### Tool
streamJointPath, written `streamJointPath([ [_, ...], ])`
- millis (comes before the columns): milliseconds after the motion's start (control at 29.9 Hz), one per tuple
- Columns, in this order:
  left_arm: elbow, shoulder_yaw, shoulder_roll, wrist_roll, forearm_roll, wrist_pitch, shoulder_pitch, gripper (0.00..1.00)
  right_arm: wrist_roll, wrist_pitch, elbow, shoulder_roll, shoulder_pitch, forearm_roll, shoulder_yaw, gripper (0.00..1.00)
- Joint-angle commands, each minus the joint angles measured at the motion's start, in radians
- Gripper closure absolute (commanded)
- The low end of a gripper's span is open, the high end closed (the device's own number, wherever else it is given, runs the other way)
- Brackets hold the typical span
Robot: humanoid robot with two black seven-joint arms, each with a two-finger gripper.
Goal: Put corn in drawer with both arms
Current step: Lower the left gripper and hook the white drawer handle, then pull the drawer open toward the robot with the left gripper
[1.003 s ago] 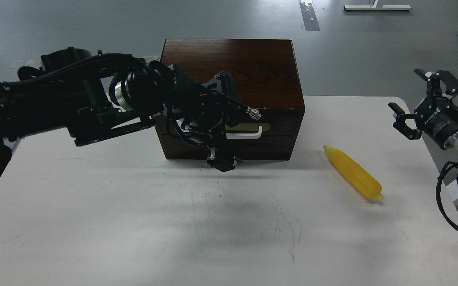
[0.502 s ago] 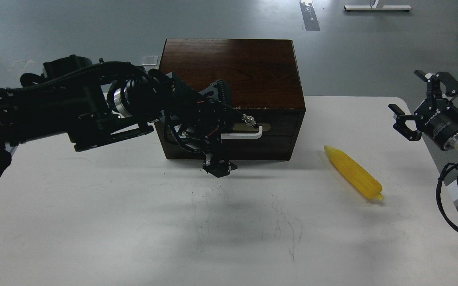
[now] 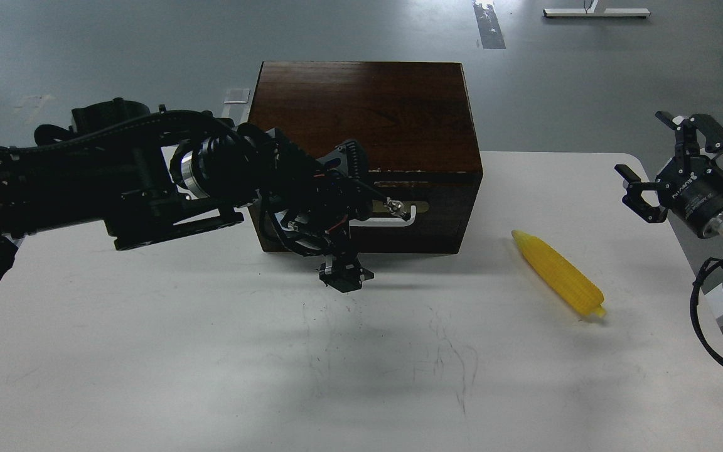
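Observation:
The corn [image 3: 556,273] lies on the white table [image 3: 148,351], right of the dark brown box [image 3: 368,107], slanting from far left to near right. The drawer [image 3: 440,201] in the box front stands slightly out, with a thin pale strip showing along its top. My left gripper [image 3: 348,220] is against the drawer front, over the left part of the white handle [image 3: 404,215]; its dark fingers blur together, so its state is unclear. My right gripper [image 3: 642,144] is open and empty, raised beyond the table's right edge, well right of the corn.
The plain dark panel [image 3: 412,242] lies under the drawer. My left arm's thick links [image 3: 117,182] span the table's left rear. A black cable loop [image 3: 713,314] hangs by the right edge. Grey floor lies beyond the table.
My left gripper has moved slightly left and toward me, and the drawer front has come out a little, showing a pale strip on top. The corn and right arm have not moved.

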Motion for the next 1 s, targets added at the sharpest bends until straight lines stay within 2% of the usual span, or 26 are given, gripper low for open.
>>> streamJointPath([
  [0, -0.037, 0.0, 0.004, -0.001, -0.002, 0.0, -0.003, 0.02, 0.0, 0.0, 0.0, 0.0, 0.0, 0.0, 0.0, 0.0],
  [468, -0.227, -0.003, 0.065, -0.001, -0.011, 0.0, -0.009, 0.02, 0.0, 0.0, 0.0, 0.0, 0.0, 0.0, 0.0, 0.0],
  [970, -0.224, -0.023, 0.074, -0.001, -0.013, 0.0, -0.041, 0.02, 0.0, 0.0, 0.0, -0.002, 0.0, -0.002, 0.0, 0.0],
])
